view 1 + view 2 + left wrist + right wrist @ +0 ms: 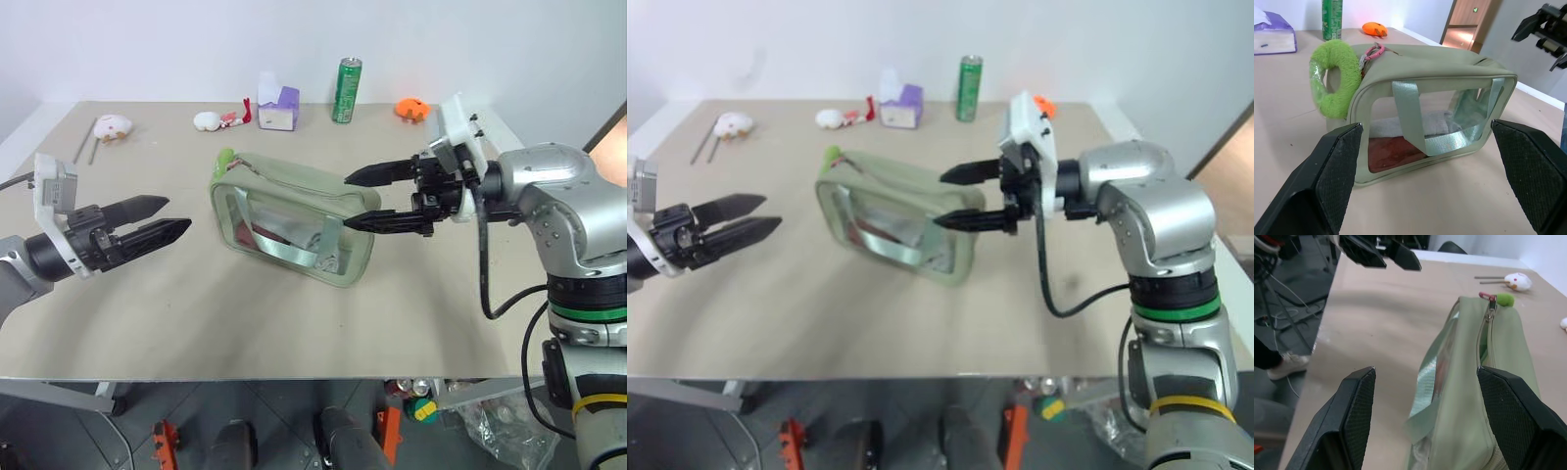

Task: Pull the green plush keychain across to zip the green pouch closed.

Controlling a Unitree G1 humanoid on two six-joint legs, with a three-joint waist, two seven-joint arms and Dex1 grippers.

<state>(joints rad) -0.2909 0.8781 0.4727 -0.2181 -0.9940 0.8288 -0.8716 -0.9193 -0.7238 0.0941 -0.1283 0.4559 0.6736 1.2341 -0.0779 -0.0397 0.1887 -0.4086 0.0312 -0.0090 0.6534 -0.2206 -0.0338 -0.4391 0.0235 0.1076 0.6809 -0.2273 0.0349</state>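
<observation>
The green pouch [294, 220] stands upright in the middle of the table, with a clear window and a pale strap on its near side. The green plush keychain [225, 159] hangs at the pouch's far left end, clipped to the zipper pull by a pink clasp [1374, 50]. My left gripper [177, 213] is open and level, left of the pouch and apart from it. My right gripper [348, 203] is open and empty, pointing left, just above the pouch's right end. In the right wrist view the zipper line [1483, 340] runs along the pouch top toward the keychain [1506, 298].
Along the table's back edge stand a green can [347, 90], a purple tissue box [277, 108], an orange toy [412, 109] and small white toys [113, 127]. Two thin rods [83, 147] lie at the far left.
</observation>
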